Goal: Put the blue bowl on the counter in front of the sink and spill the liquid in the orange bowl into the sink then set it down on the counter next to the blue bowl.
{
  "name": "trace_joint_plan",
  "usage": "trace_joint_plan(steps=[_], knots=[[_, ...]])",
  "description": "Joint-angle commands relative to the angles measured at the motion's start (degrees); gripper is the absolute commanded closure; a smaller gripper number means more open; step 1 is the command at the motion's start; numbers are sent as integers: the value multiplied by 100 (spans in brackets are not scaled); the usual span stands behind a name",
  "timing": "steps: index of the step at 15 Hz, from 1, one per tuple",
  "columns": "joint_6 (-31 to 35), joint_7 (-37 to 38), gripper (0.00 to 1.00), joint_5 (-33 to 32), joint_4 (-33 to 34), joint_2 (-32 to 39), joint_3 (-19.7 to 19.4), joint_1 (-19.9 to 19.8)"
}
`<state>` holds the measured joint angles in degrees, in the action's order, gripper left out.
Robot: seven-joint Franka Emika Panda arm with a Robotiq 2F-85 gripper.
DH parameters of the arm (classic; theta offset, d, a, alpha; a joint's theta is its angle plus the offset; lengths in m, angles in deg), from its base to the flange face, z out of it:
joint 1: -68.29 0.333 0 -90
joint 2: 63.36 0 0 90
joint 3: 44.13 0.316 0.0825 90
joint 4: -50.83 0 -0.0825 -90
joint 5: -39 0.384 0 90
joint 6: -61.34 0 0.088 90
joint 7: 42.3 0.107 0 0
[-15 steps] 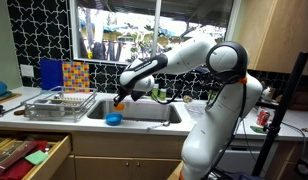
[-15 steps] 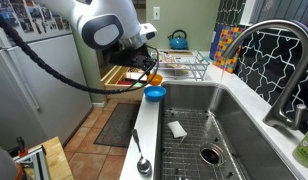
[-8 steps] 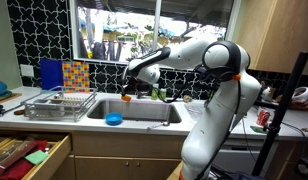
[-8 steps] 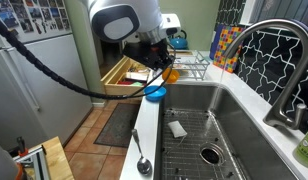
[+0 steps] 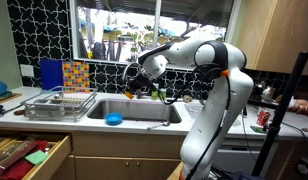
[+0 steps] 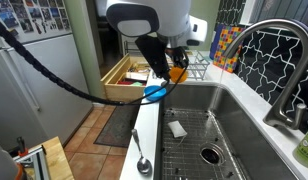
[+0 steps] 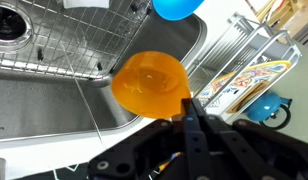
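Observation:
The orange bowl [image 7: 149,85] hangs in the air above the sink [image 7: 54,50], with my gripper [image 7: 184,103] shut on its rim. In both exterior views the orange bowl [image 5: 130,93] [image 6: 178,73] is over the sink's dish-rack end, a little above and beyond the blue bowl. The blue bowl [image 5: 114,119] [image 6: 154,92] [image 7: 177,8] rests upright on the narrow front strip of the counter [image 6: 144,130], in front of the sink [image 5: 139,108]. I cannot make out any liquid inside the orange bowl.
A wire dish rack [image 5: 59,103] [image 7: 244,50] stands beside the sink with a colourful board [image 5: 74,73] behind it. A spoon [image 6: 141,165] lies on the front strip, a metal faucet [image 6: 284,50] arches over the basin, and a drawer [image 5: 29,155] is open.
The arm has lifted the orange bowl up and away from the blue bowl, carrying it over the sink. The blue bowl has stayed in place.

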<state>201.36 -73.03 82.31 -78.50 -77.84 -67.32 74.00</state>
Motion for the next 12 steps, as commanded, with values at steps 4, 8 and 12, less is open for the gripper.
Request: trace_joint_plan(steps=[4,8,12], knots=[[-1082,330,100,1599,499,599,195,-752],[-1498,746,100,2401,647,799,345,-1151],[-1709,1172,100,3212,651,850,442,-1445]])
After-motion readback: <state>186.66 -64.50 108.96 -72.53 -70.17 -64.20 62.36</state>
